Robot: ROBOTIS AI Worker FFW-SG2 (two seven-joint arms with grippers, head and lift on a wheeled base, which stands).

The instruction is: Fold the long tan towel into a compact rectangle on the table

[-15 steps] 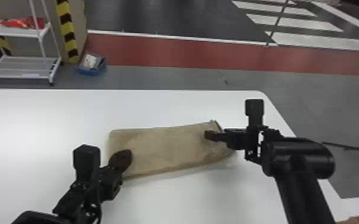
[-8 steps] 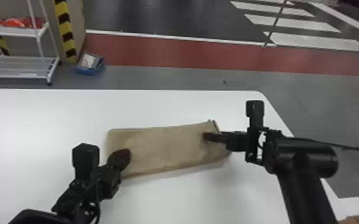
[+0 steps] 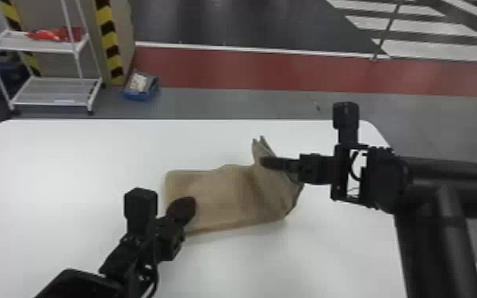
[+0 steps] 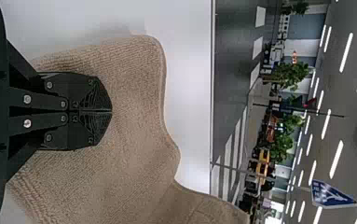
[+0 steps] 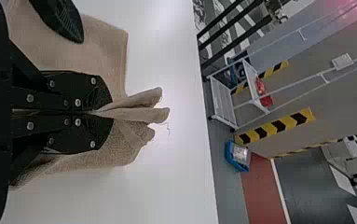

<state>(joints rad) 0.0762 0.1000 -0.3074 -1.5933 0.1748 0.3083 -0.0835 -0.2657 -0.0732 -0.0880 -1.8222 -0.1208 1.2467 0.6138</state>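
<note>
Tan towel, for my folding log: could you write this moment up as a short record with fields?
object: tan towel
surface: white table
left part: lying flat
right part: raised, gathered in the grip
left gripper: shut, over the towel's left end
right gripper: shut on the towel, folds poking out past its tips
fold status: apparently unfinished

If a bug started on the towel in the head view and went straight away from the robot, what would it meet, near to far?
Tan towel → table's far edge → grey floor → red floor stripe → white line → dark floor.
</note>
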